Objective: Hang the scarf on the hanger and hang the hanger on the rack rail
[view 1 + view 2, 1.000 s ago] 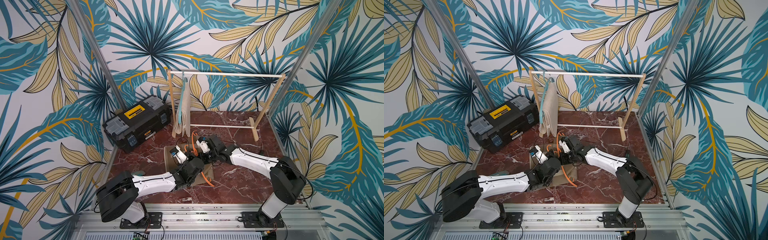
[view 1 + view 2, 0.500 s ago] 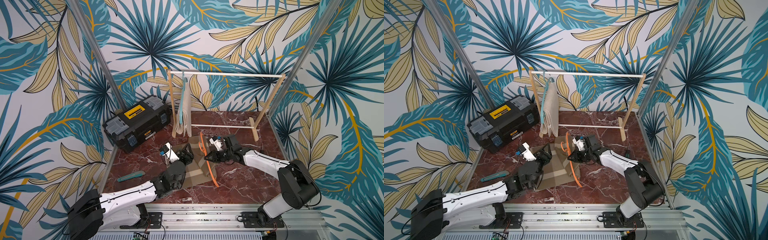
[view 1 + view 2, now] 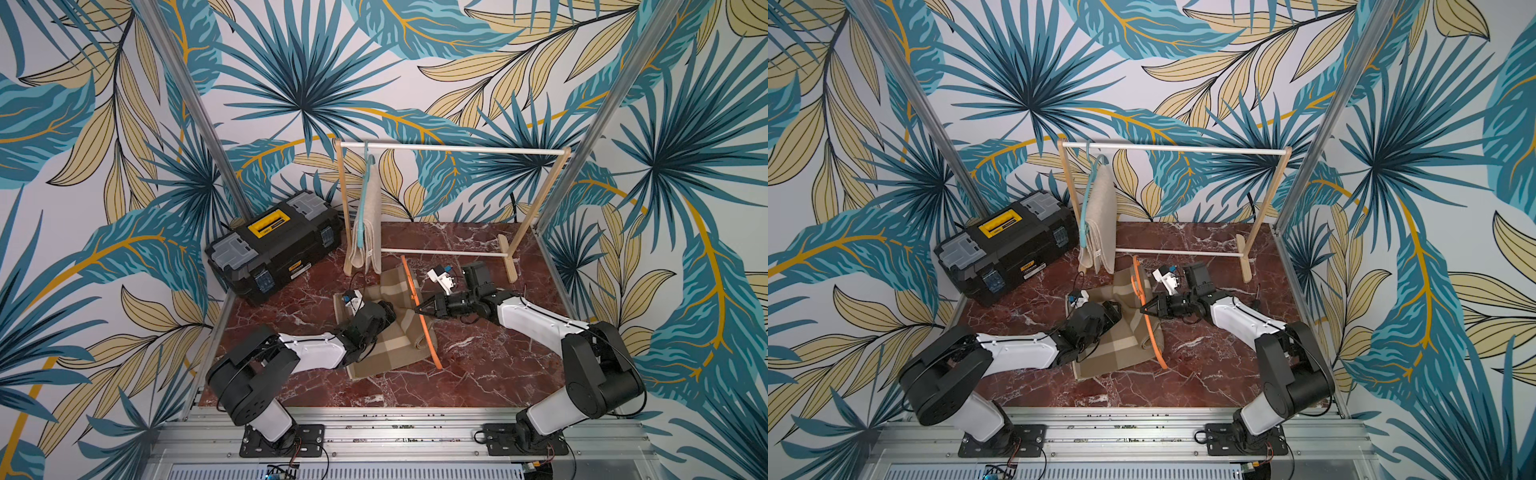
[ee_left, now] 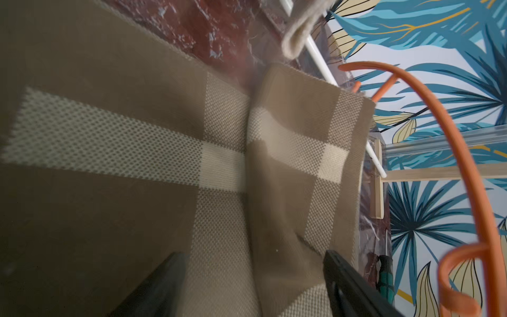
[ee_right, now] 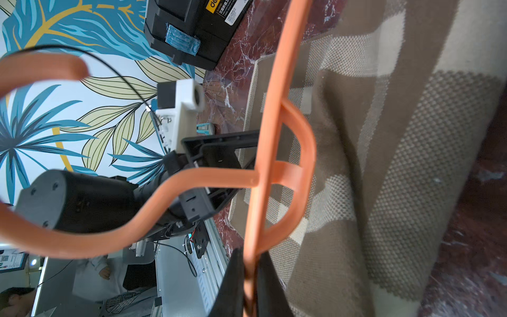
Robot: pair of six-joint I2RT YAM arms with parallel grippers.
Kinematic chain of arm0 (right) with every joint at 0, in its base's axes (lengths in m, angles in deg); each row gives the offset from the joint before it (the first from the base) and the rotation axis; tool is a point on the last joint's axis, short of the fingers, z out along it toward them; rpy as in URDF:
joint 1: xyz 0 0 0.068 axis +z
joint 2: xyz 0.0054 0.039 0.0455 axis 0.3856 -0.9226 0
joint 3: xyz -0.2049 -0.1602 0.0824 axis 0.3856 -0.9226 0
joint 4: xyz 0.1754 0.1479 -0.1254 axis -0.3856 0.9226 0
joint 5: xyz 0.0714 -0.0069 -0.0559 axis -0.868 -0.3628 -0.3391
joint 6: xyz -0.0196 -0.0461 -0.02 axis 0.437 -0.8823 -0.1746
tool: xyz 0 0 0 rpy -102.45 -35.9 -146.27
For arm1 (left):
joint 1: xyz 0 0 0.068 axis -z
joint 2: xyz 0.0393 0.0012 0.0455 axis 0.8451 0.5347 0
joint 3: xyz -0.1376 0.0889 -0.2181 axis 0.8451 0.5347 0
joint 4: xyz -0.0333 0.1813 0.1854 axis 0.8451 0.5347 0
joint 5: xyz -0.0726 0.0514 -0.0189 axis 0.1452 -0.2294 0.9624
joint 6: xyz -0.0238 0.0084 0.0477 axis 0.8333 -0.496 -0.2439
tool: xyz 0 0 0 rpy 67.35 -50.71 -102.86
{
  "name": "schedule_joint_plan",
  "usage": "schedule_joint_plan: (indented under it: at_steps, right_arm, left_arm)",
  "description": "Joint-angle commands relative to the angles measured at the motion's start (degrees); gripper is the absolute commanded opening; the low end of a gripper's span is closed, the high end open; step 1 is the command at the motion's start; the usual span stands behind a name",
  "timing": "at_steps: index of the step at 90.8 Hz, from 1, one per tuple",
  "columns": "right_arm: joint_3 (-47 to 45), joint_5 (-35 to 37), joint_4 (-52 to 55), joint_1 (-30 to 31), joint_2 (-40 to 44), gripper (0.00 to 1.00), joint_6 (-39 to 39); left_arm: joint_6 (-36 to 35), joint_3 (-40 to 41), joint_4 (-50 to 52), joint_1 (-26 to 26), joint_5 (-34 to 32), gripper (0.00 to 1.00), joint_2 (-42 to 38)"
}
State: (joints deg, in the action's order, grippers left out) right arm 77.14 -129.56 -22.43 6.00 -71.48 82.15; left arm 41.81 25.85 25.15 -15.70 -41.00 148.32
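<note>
The brown plaid scarf [image 3: 384, 336] [image 3: 1121, 340] lies rumpled on the red marble floor. Across its right side slants the orange hanger [image 3: 419, 311] [image 3: 1152, 332], with my right gripper [image 3: 417, 311] [image 3: 1143, 309] shut on its bar. In the right wrist view the black fingers [image 5: 233, 282] pinch the hanger [image 5: 274, 109] above the scarf [image 5: 397, 164]. My left gripper [image 3: 388, 309] [image 4: 252, 274] hovers open just over the scarf [image 4: 137, 131], nothing between its fingers [image 4: 345, 280]; the hanger [image 4: 466, 170] arches beside it.
A wooden rack [image 3: 453, 149] stands at the back, holding a beige cloth [image 3: 370, 216] on a teal hanger at its left end. A black toolbox [image 3: 274, 245] sits at the back left. The rack's foot [image 3: 509, 259] is close behind the right arm.
The left gripper has opened and let go of the hanger; the scarf lies spread on the floor. The right gripper has carried the hanger a little to the right.
</note>
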Motion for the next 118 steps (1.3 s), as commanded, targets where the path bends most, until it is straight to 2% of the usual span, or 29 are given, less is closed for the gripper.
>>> schedule_joint_plan:
  at_steps: [1,26,36,49,56,82,97,118]
  right_arm:
    - [0.50,-1.45,-0.13,-0.21,2.21,0.00,-2.01]
    - [1.10,-0.70,0.61,-1.38,2.21,0.00,-2.35]
    - [1.11,-0.22,1.34,-1.88,2.68,0.00,-2.73]
    - [0.60,0.17,0.88,-2.27,2.96,0.00,-2.27]
    - [0.34,0.27,-0.12,-2.30,2.92,0.00,-1.55]
    - [0.99,0.19,-0.91,-2.30,2.07,0.00,-0.75]
    - [1.85,0.49,-0.74,-2.30,1.52,0.00,-0.80]
    - [1.35,0.54,-2.14,-2.32,1.04,0.00,0.25]
  left_arm:
    - [1.13,-6.48,-2.79,-1.28,4.71,0.84,1.30]
    - [5.12,-11.02,-0.09,-2.50,8.38,0.83,8.49]
    - [4.77,-11.43,8.15,-2.60,8.30,0.82,5.86]
    - [3.45,-11.08,16.35,-2.60,4.13,0.81,0.27]
    - [1.79,-12.62,16.24,-2.92,4.14,0.82,0.68]
    - [0.97,-22.16,12.21,-2.87,11.90,0.80,12.87]
    - [1.74,-18.90,12.79,-2.95,11.76,0.71,10.89]
    - [1.65,-17.24,14.06,-2.91,12.33,0.69,9.70]
